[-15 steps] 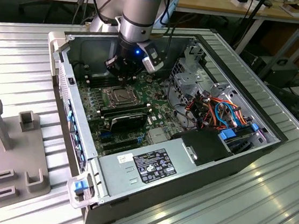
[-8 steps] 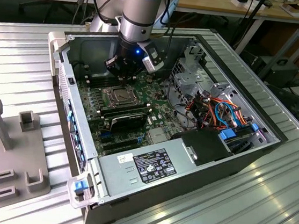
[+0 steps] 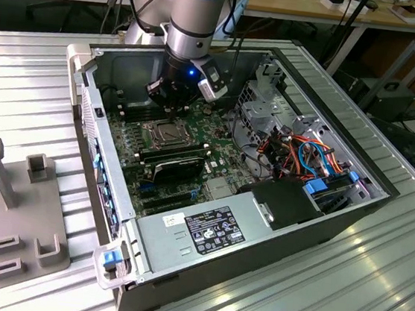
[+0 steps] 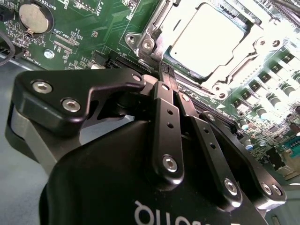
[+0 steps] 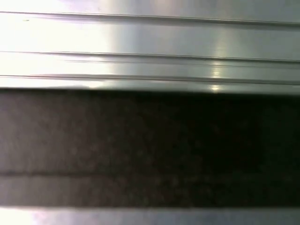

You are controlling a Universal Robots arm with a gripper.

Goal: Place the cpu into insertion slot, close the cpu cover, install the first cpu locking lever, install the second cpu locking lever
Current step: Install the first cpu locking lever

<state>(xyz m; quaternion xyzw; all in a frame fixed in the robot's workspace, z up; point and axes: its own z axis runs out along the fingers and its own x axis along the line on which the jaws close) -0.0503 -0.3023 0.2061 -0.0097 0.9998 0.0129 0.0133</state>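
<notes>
In the second wrist view the gripper (image 4: 165, 70) covers the near edge of the socket (image 4: 206, 42), the chip (image 4: 206, 40) is washed out white, and the jaws' gap cannot be judged.

An open computer case (image 3: 321, 213) lies on the ribbed metal desk (image 3: 371, 294). Beyond the hand's far side a coin battery (image 4: 33, 16) sits in the green board (image 4: 93, 28). Well away from the hand stand a grey fixture block (image 3: 14, 208) (slotted, with posts) and bundled orange-blue cables (image 3: 309, 156).
</notes>
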